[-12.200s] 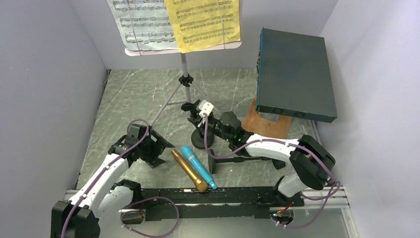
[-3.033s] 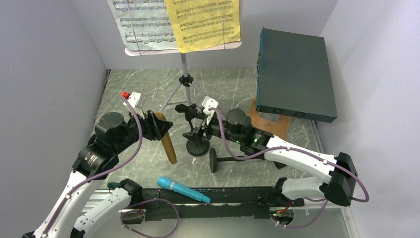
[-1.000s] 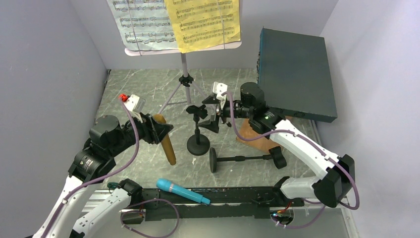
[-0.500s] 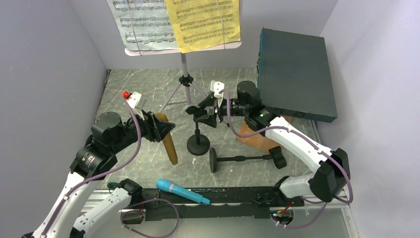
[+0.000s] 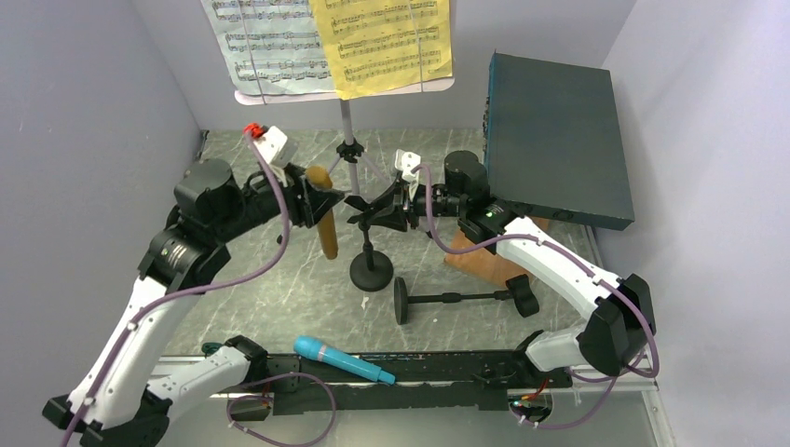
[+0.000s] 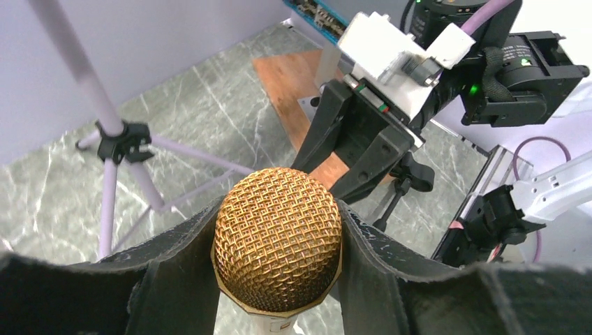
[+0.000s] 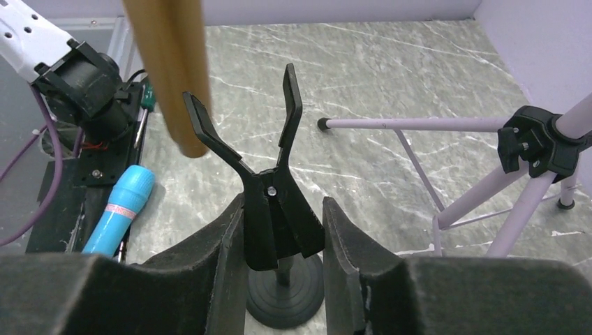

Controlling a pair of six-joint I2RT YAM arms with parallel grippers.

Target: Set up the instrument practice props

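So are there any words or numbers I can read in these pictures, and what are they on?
Nothing here can be read as a word or number.
White sheet-music page: rows of printed notes only; any lettering is too small.
Yellow sheet-music page: the same, notes only.
Large dark teal box: tiny pale marks along one edge, too blurred.
Blue microphone: a pink band, no lettering visible.

Two microphones are counted: gold microphone, blue microphone. Two mic holders are seen: upright holder, lying holder. Two pages: white page, yellow page. One music stand, one teal box, one wooden board are noted.
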